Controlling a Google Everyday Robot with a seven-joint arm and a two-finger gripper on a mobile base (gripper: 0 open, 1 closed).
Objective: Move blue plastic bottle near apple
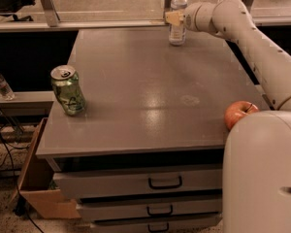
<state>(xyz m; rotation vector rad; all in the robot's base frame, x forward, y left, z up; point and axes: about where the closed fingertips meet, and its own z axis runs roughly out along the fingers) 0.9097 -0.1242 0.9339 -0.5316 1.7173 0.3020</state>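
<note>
The blue plastic bottle (177, 21), clear with a white cap and pale label, stands upright at the far edge of the grey table (136, 91), right of centre. My gripper (174, 19) reaches in from the right and is shut on the bottle at label height, with a beige finger (173, 18) across its front. The red-orange apple (237, 113) sits at the table's near right edge, partly hidden behind my white arm base (262, 174). The apple is far from the bottle.
A dented green soda can (68, 90) stands near the table's left front edge. A small clear bottle (0, 84) sits on a low shelf to the left. Drawers (155, 183) are under the table, and a cardboard box (39, 188) sits on the floor at left.
</note>
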